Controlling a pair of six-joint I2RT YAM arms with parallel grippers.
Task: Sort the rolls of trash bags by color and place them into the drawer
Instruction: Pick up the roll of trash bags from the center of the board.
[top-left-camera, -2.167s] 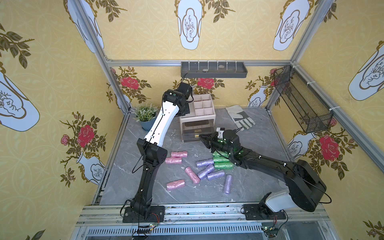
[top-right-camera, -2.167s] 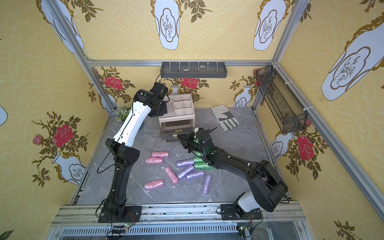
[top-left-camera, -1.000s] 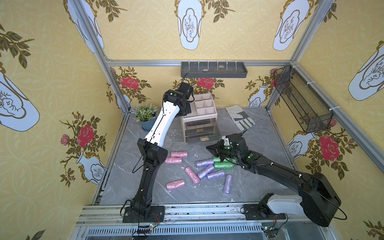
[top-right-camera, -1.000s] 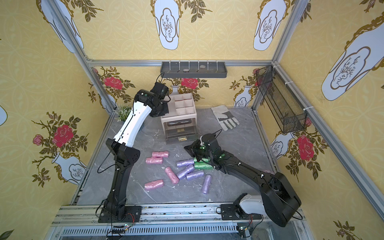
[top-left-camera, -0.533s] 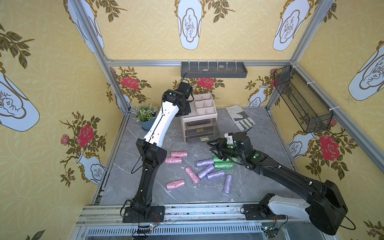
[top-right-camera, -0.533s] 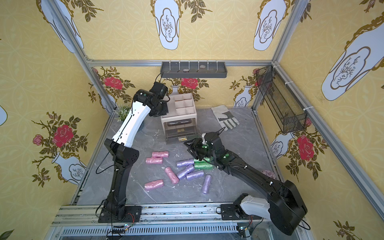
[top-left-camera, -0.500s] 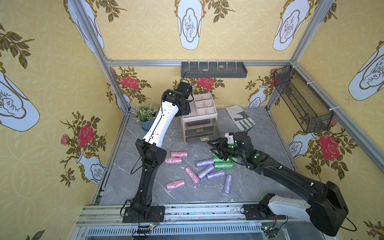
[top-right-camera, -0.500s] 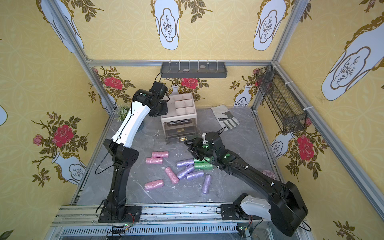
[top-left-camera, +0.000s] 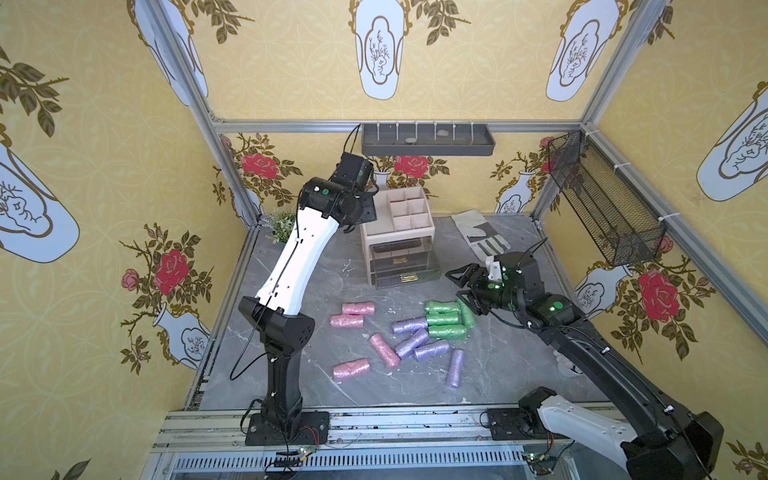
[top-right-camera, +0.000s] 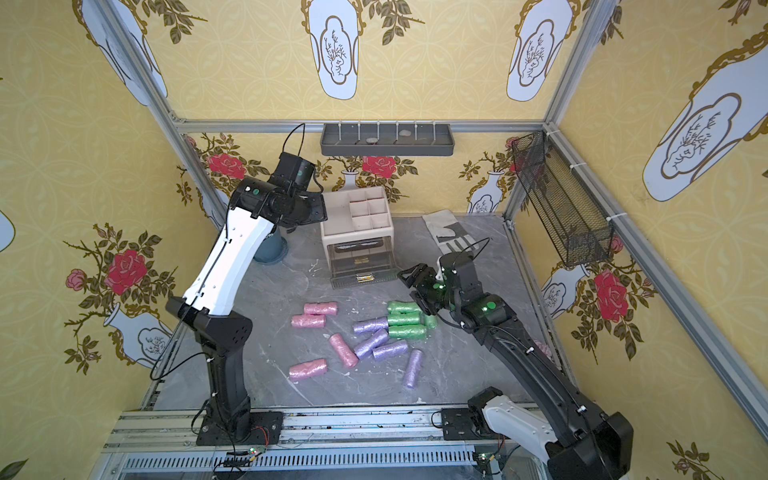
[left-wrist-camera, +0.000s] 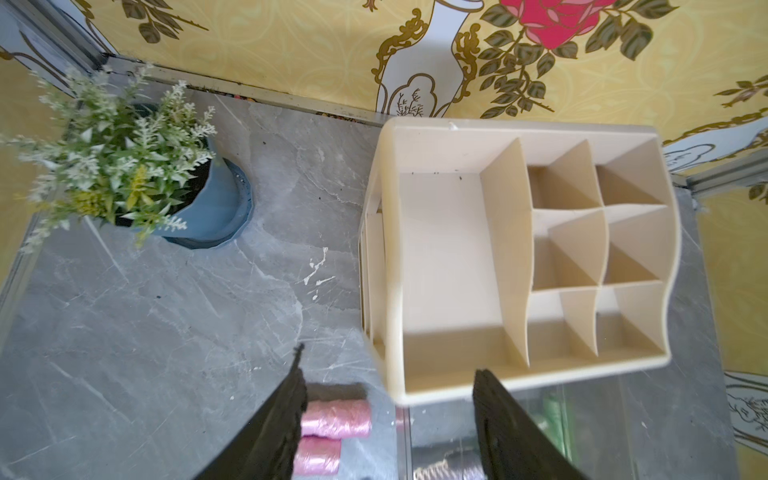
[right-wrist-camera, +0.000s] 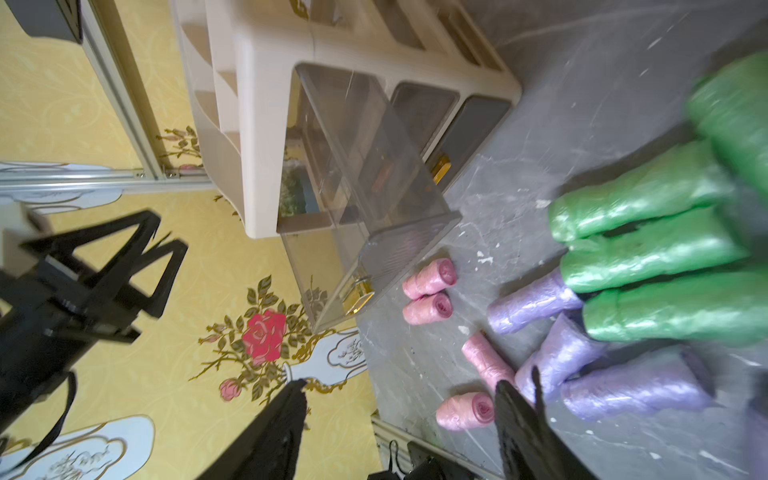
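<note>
The beige drawer chest (top-left-camera: 409, 226) stands at the back, with its top drawer (top-left-camera: 405, 272) pulled out and empty. Pink rolls (top-left-camera: 358, 308), purple rolls (top-left-camera: 411, 343) and green rolls (top-left-camera: 442, 319) lie loose on the table in front of it. My right gripper (top-left-camera: 459, 289) hovers open just right of the drawer's front, above the green rolls (right-wrist-camera: 648, 253), holding nothing. My left gripper (left-wrist-camera: 388, 361) is open, high over the chest's front left corner (left-wrist-camera: 395, 374), with pink rolls (left-wrist-camera: 336, 419) below it. In both top views the arm mostly hides its fingers.
A potted plant (top-left-camera: 282, 224) stands left of the chest, under the left arm. A work glove (top-left-camera: 478, 237) lies to the chest's right. A grey tray (top-left-camera: 428, 139) hangs on the back wall and a black mesh basket (top-left-camera: 602, 208) on the right wall.
Both grippers went from shut to open. The right one pulled the top drawer out, let go of its handle and drew back to the right. The left one lifted slightly off the chest.
</note>
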